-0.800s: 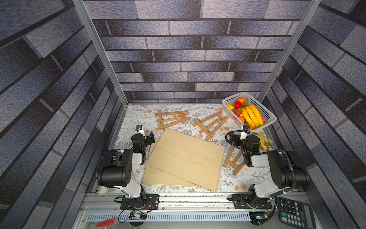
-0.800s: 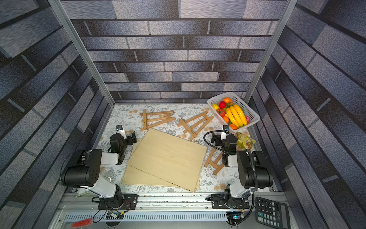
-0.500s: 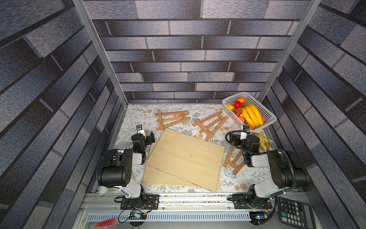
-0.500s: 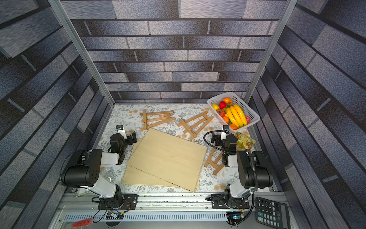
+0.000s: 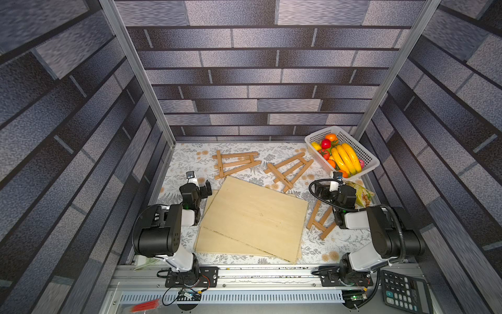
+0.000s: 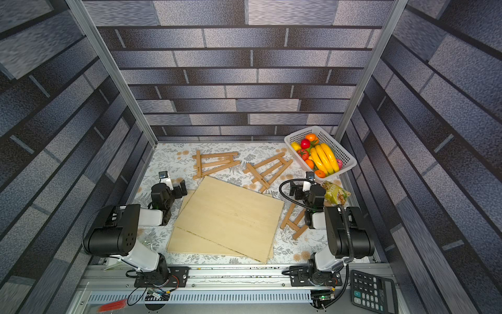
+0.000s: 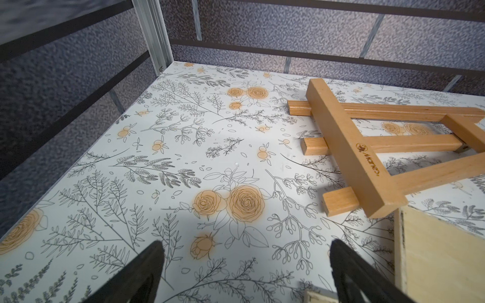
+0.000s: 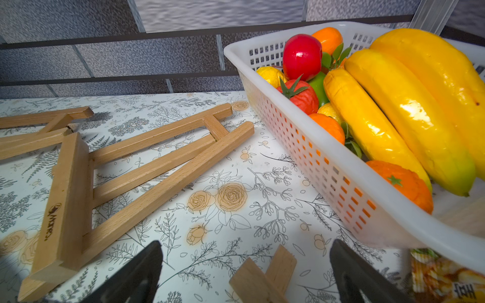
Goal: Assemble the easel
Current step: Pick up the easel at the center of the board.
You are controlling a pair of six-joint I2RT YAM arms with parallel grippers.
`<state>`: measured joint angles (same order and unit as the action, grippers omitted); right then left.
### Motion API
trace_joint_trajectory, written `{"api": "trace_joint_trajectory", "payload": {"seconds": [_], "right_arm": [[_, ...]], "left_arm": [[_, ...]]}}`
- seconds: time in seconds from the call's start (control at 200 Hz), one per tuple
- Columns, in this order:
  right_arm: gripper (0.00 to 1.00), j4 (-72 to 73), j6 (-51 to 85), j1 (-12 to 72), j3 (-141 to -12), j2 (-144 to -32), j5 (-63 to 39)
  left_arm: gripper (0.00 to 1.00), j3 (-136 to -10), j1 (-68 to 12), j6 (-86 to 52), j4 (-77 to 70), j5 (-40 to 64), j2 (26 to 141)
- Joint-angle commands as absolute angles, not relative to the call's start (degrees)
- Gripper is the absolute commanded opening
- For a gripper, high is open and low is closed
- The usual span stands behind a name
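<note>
Three folded wooden easel frames lie flat on the flowered table: one at the back (image 5: pixel 236 164), one to its right (image 5: pixel 289 171), and one by the right arm (image 5: pixel 322 220). Two pale plywood boards (image 5: pixel 255 217) are stacked in the middle. My left gripper (image 5: pixel 202 189) hovers open at the boards' left corner, with bare table between its fingers (image 7: pixel 245 265); the back easel (image 7: pixel 351 147) lies ahead of it. My right gripper (image 5: pixel 324 190) is open over the top end of the near easel (image 8: pixel 265 275), not touching it. The middle easel (image 8: pixel 147 168) lies ahead.
A white basket (image 5: pixel 366 160) of plastic fruit stands at the back right, close to my right gripper (image 8: pixel 245 265). A snack packet (image 5: pixel 362 193) lies beside that wrist. A calculator (image 5: pixel 404 292) sits at the front right. Brick-patterned walls close in three sides.
</note>
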<state>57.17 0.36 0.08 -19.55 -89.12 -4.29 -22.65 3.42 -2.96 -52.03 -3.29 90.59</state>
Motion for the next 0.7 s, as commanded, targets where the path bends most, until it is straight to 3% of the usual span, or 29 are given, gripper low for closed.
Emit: {"api": "trace_joint_trajectory", "payload": {"seconds": [0.0, 0.476, 0.696], "right_arm": [[1.00, 56.7, 0.8, -0.3, -19.6, -89.2, -4.0], [1.00, 56.8, 0.7, -0.3, -19.4, -88.7, -4.7], [1.00, 52.1, 1.6, -0.3, -19.2, -82.7, -1.7]], "left_arm": [[1.00, -23.1, 3.6, -2.9, -51.7, -3.9, 89.8], [1.00, -21.7, 3.9, -2.7, -53.7, -2.0, 89.2], [1.00, -22.7, 3.3, -2.5, -47.9, -3.9, 83.9]]}}
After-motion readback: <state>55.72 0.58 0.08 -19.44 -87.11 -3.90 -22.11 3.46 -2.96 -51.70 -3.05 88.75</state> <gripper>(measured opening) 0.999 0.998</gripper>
